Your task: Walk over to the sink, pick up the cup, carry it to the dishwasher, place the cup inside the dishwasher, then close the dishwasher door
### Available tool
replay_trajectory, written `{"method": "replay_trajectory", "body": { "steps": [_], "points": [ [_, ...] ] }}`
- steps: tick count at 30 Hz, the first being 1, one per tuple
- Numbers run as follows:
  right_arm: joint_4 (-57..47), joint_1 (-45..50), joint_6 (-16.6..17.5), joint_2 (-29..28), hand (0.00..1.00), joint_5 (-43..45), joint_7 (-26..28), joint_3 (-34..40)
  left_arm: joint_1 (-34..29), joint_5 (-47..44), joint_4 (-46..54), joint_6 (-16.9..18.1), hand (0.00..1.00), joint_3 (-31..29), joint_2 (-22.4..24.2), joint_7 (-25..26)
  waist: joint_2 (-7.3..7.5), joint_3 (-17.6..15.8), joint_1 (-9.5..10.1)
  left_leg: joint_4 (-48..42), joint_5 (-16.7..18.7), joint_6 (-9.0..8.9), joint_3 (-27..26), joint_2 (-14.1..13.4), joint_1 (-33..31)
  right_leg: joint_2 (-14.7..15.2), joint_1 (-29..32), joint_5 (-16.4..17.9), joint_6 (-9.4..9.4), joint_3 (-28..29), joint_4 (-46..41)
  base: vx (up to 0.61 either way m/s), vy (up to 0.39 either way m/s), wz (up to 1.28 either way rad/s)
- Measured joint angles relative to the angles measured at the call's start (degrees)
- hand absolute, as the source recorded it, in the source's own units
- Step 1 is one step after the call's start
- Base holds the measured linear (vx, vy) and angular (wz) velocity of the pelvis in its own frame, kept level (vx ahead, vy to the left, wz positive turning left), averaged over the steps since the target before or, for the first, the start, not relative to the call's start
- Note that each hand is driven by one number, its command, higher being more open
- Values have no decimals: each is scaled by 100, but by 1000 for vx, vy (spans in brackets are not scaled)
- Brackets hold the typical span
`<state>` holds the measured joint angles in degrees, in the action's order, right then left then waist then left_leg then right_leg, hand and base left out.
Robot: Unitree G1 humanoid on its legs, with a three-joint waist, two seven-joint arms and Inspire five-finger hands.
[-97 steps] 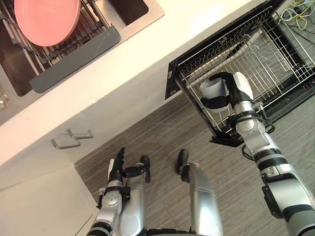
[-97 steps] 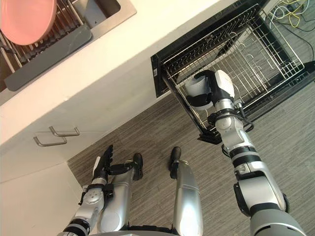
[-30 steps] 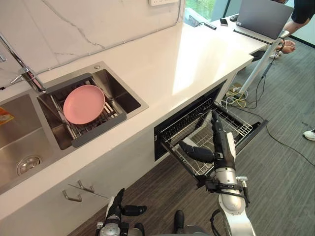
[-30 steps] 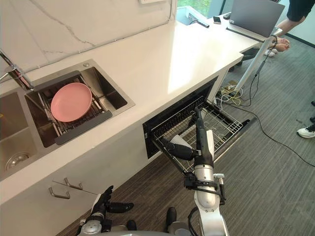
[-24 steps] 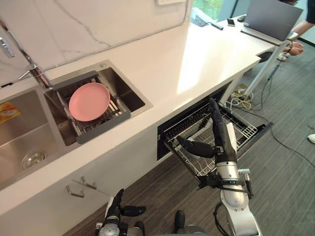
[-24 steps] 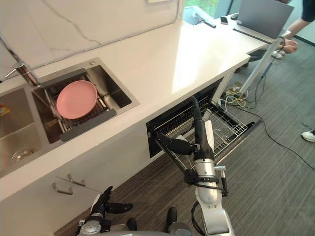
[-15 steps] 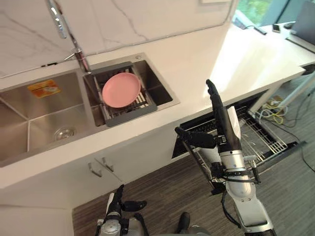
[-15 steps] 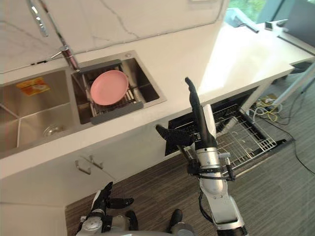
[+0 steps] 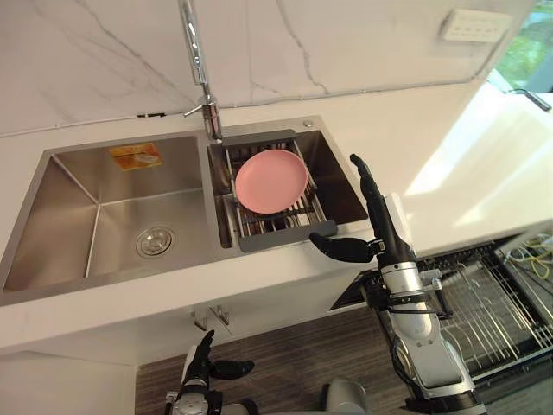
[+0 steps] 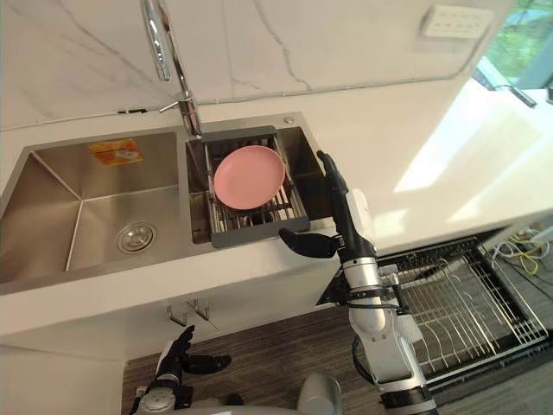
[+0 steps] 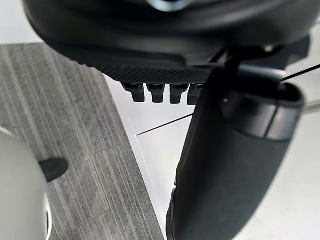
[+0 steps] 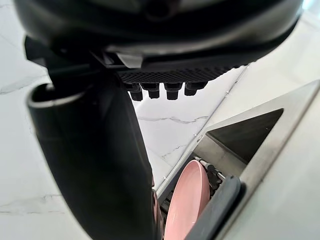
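Note:
My right hand (image 9: 381,226) is raised in front of the counter edge, beside the sink's right basin (image 9: 333,169). It is open, fingers straight, thumb (image 12: 100,165) sticking out sideways, and holds nothing. The dishwasher's wire rack (image 9: 501,303) stands pulled out under the counter at the lower right. My left hand (image 9: 204,361) hangs low over the floor, open and empty, close to the white cabinet front (image 11: 150,125).
A pink plate (image 9: 270,180) leans on a grey drying rack (image 9: 285,233) in the right basin. The steel left basin (image 9: 86,216) has a drain, and the faucet (image 9: 197,60) rises behind. White counter (image 9: 449,164) runs right. Cabinet handles (image 9: 212,320) are below.
The camera has swung from the dishwasher up and left to the sink. The right hand, which held the cup over the rack 3.2 s ago, is open and empty.

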<state>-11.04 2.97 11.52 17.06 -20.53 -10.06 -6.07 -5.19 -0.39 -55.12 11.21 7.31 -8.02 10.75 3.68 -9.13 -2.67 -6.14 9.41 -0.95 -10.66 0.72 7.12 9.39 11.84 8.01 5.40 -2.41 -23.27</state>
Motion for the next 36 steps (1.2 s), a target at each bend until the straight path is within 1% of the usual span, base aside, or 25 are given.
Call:
{"method": "replay_trajectory", "body": {
  "steps": [1,2,3,4,6,8,9,10,11,12,13,15,17,21,24,27,28,33,35,36],
  "points": [
    [7,22,-10,123,100,-10,11,80,6,40,-62,-13,100,-16,110,7,-152,62,41,-65,18,-14,6,-147,-3,-89,-164,-39,-57,-57,176,234,-88,18],
    [-7,48,-10,172,100,-50,11,128,-31,50,-59,-2,100,-15,138,8,-208,94,49,-89,19,-16,1,-213,-11,-143,-249,-76,-74,-80,315,206,-77,-7],
    [-49,114,-10,218,100,-128,10,257,-58,52,-60,18,100,-21,174,9,-278,136,51,-96,20,-17,-26,-298,-9,-258,-354,-149,-124,-96,532,183,-86,-13],
    [-143,243,-10,214,100,-156,7,420,-48,57,-62,18,100,-31,176,7,-284,140,44,-93,20,-20,-43,-365,3,-329,-415,-179,-154,-103,655,163,-82,-14],
    [-188,401,-10,232,100,-157,5,624,-35,82,-103,-8,100,-99,208,-9,-280,140,0,-96,12,-34,-42,-406,57,-380,-560,-227,-156,-106,846,134,-51,-8],
    [-191,603,-22,267,100,-157,6,780,-28,108,-157,-99,100,-204,220,-26,-276,138,-19,-285,2,-50,-27,-375,118,-328,-801,-265,-130,-107,1021,105,16,3],
    [-187,690,-25,258,100,-157,10,796,-24,159,-164,-206,100,-217,150,-267,-169,99,-21,-620,174,-56,-5,-317,10,-168,-1011,-320,-91,-108,1156,42,58,11],
    [-186,683,-25,265,100,-157,14,796,0,167,-172,-270,100,-172,153,-357,-186,104,-34,-336,204,-68,10,-283,45,-146,-1071,-337,-63,-113,1205,6,80,10],
    [-179,663,-21,317,100,-157,16,803,-14,206,-163,-285,100,-98,243,-384,-336,168,-59,192,-186,-119,34,-359,83,-245,-1113,-387,-8,-135,1326,-24,82,5],
    [-165,668,-24,260,100,-159,53,788,0,249,-151,-294,100,-46,258,-420,-372,208,-43,249,-223,-101,39,-347,131,-258,-1172,-458,46,-133,1451,-22,72,4],
    [-179,680,-23,248,100,-160,94,774,-2,272,-132,-288,100,-18,235,-436,-350,206,-39,242,-231,-91,51,-336,115,-252,-1202,-523,45,-142,1527,-53,87,3],
    [-184,680,-8,247,100,-163,163,755,15,337,-124,-266,100,29,173,-461,-238,237,3,227,-247,-65,57,-272,105,-212,-1349,-680,70,-140,1834,-97,63,1],
    [-186,680,-7,248,100,-163,163,756,9,336,-133,-250,100,25,163,-439,-205,257,4,209,-251,-58,62,-250,107,-197,-1458,-704,80,-147,2002,-96,11,0],
    [-183,731,-9,252,100,-163,163,797,-16,327,-141,-181,100,-5,193,-219,-229,255,-1,311,-290,-71,209,-283,64,-245,-1519,-788,50,-265,2217,-89,-36,12],
    [-170,734,-8,259,100,-163,164,795,-19,317,-141,-172,100,-10,168,-200,-226,253,15,453,-405,-88,272,-309,46,-278,-1505,-842,18,-326,2279,-75,-60,15],
    [-114,734,-9,261,100,-163,164,796,-20,311,-141,-160,100,-9,156,-198,-222,251,17,527,-444,-106,315,-331,44,-299,-1498,-844,14,-382,2282,-24,-33,7],
    [46,727,-10,266,100,-161,214,775,-1,311,-126,-141,100,-6,129,-192,-200,188,25,553,-520,-172,359,-375,-21,-367,-1470,-862,-31,-412,2333,0,0,0],
    [46,727,-10,264,100,-161,214,775,3,310,-126,-141,100,-6,142,-192,-231,169,24,553,-520,-172,353,-377,-19,-366,-1465,-862,-31,-408,2335,0,0,0],
    [46,730,-11,190,100,-161,210,776,3,293,-126,-140,100,-13,151,-192,-254,160,19,554,-520,-172,306,-400,-18,-367,-1464,-864,-31,-395,2360,0,0,-5],
    [46,744,-19,45,100,-160,198,777,-3,259,-130,-141,100,-27,160,-191,-270,164,14,556,-520,-174,276,-406,-19,-371,-1467,-886,-35,-392,2398,0,0,-10]
  ]
}}
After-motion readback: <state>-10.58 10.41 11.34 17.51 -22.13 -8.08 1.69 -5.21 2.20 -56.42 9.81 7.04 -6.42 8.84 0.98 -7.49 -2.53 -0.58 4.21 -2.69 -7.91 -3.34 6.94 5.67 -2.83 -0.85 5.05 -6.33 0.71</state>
